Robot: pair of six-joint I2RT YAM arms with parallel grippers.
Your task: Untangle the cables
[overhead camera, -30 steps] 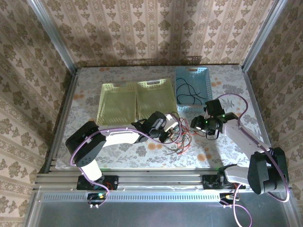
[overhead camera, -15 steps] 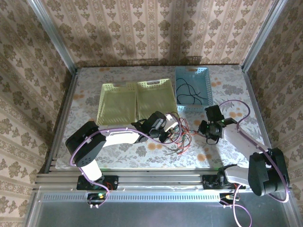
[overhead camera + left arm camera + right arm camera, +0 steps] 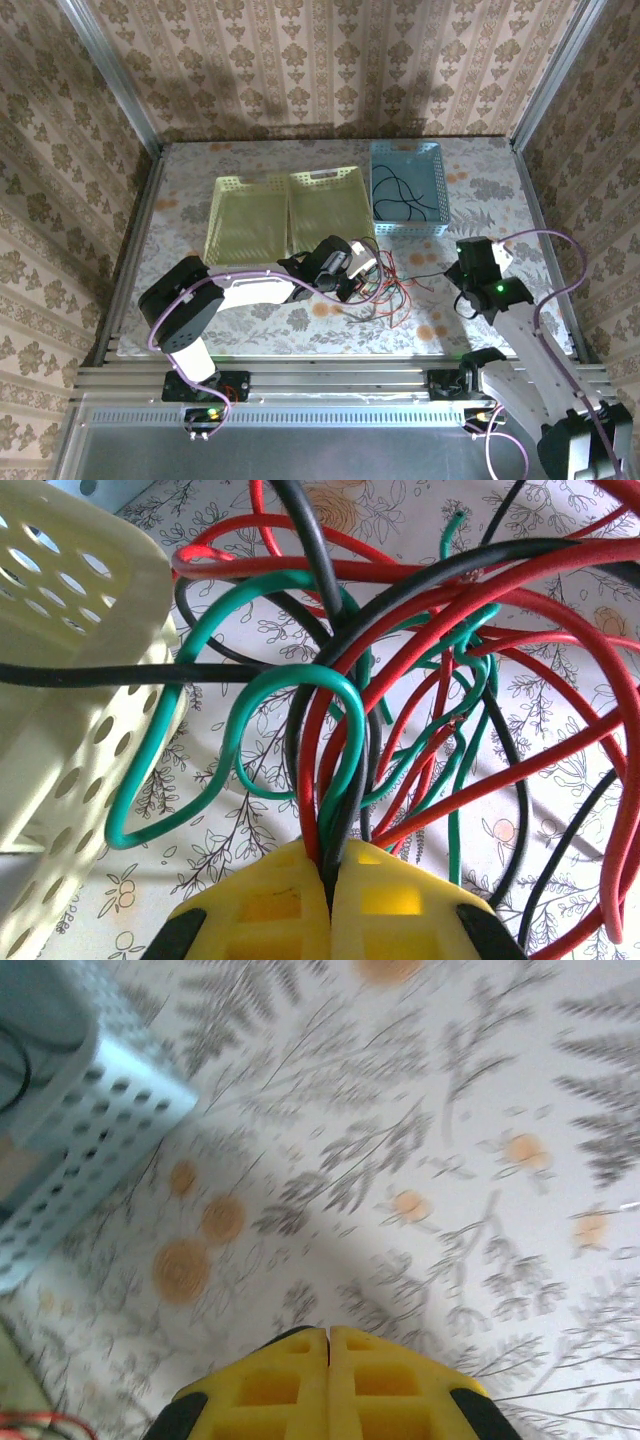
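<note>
Red, black and green cables are lying tangled beside the yellow basket, pinched by the left gripper — the right gripper, pressed together, is pulling away rightward, leaving them unsorted.

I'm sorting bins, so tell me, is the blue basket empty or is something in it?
Not empty: in the top view, the blue basket has a loose black cable lying inside it.

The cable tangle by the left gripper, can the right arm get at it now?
Probably yes. Only a black cable strand lies between the right gripper and the cable tangle; the left gripper pinches its far side. The shut right gripper would need to open first.
</note>
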